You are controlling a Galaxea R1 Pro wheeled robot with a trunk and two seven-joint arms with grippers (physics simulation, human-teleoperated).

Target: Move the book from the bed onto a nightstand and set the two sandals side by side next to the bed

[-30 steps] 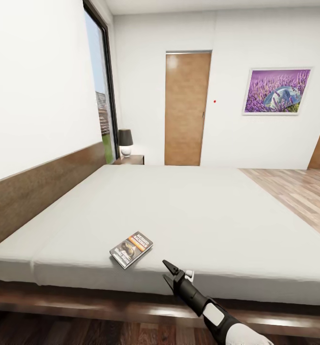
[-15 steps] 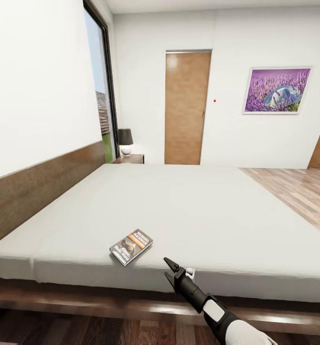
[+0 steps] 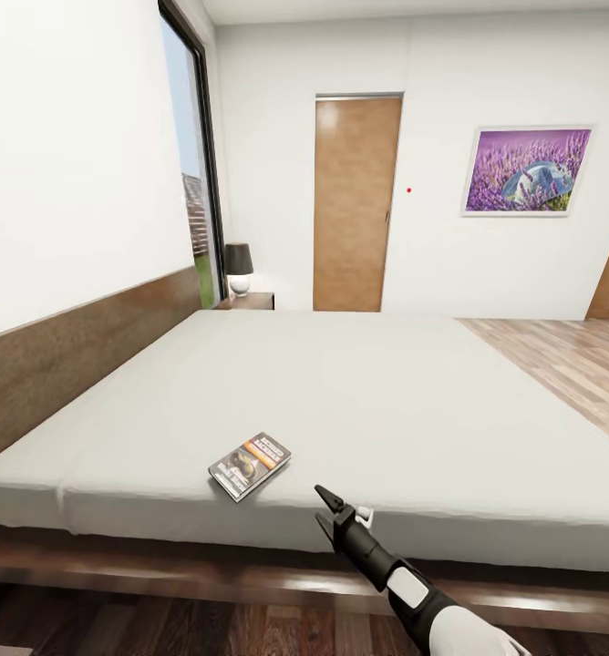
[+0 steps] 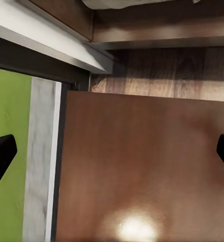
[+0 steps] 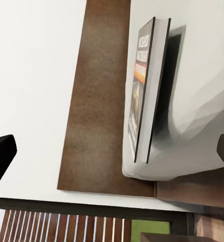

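Headboard (image 3: 58, 364): brown wood panel along the head view's left side, running back toward a window.
Nightstand (image 3: 248, 301): dark wood, at the far end of the headboard, just left of a wooden door (image 3: 355, 205); a lamp (image 3: 239, 269) with a dark shade stands on it.
Bed (image 3: 359, 401): broad off-white mattress across the middle of the head view, on a low dark frame.
Book (image 3: 249, 466): lies flat on the mattress near its front edge, cover up, left of the right gripper and apart from it. Its long axis runs diagonally, from the near-left corner to the far-right corner; the orange band crosses that axis.
Book in right wrist view (image 5: 144, 91): seen edge-on, resting on the mattress between the two fingertips' line of sight.
Right gripper (image 3: 326, 507): held low at the bed's front edge, tips pointing up-left toward the book; fingers spread wide, holding nothing.
Left gripper (image 4: 112, 151): fingertips far apart at both picture edges, nothing between them, over a glossy reddish-brown wood surface (image 4: 142, 176).
Change: compared with a second ago, the right gripper has shifted slightly rightward in the head view; the book sits a little higher in the picture, as does the whole bed edge.
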